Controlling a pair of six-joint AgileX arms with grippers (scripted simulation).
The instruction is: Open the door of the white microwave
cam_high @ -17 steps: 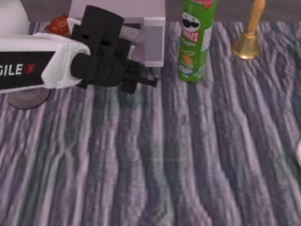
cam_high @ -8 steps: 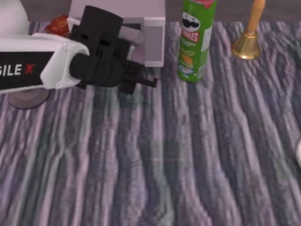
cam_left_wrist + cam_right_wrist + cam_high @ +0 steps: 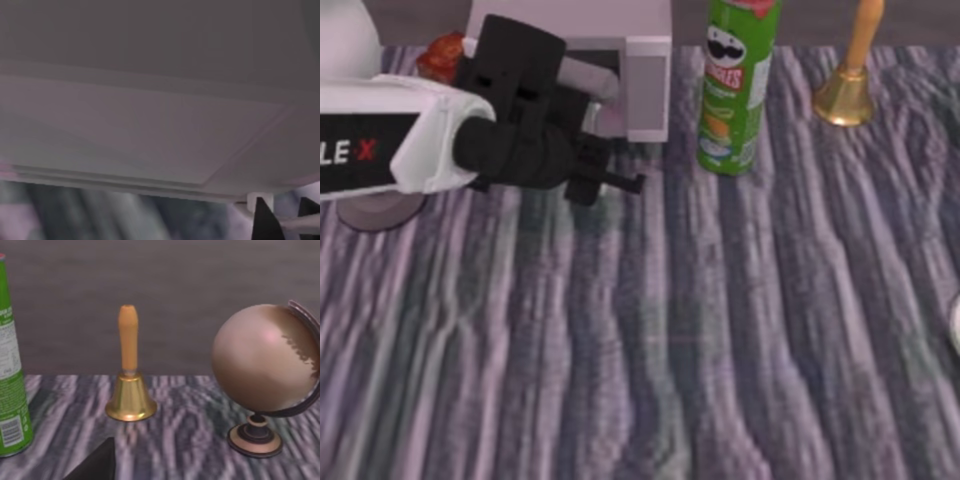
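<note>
**Left claw at the microwave front**

The white microwave sits at the far edge of the table, left of centre, with a green Pringles can standing just to its right. The door stands slightly ajar, its left side hidden beneath the arm; in the left wrist view the door's grey window fills most of the frame, seen very close.

The left claw reaches in from the left, low in front of the microwave, its dark fingers pointing right along the near edge of the door. They lie close together with a narrow gap, and a pale bar shows between them in the wrist view; I cannot tell whether they pinch it.

A brass bell with an orange handle stands far right on the table, and a brown globe is further right. The right claw is outside the top view; only a dark tip shows in its wrist view, state unclear
</note>
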